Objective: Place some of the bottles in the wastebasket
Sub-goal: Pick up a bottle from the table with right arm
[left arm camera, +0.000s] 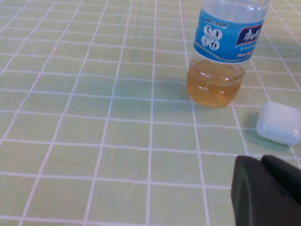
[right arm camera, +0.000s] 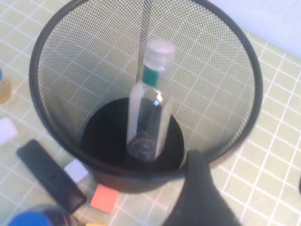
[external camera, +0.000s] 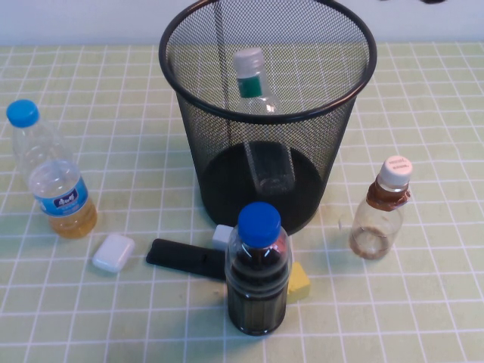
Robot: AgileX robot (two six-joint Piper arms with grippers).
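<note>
1. My right gripper (right arm camera: 244, 197) hangs high above the table, to the right of the wastebasket (external camera: 227, 144); only 1 dark finger (right arm camera: 200, 188) shows in its wrist view, with nothing between the jaws, so I read it as open and empty.
2. 1 clear bottle with a green neck band (external camera: 257, 113) leans inside the basket, base on the solid black floor, white cap (right arm camera: 160, 49) against the mesh wall.
3. The smaller brown-banded bottle (external camera: 380, 212) stands upright on the table to the basket's right, apart from it. I judge it the next pick: approach its waist squarely, since thin smooth plastic may slip or tip.
4. My left gripper (left arm camera: 265, 188) sits low near the yellowish-liquid bottle (left arm camera: 221, 61) and a white case (left arm camera: 280, 123); it is shut and empty.
</note>
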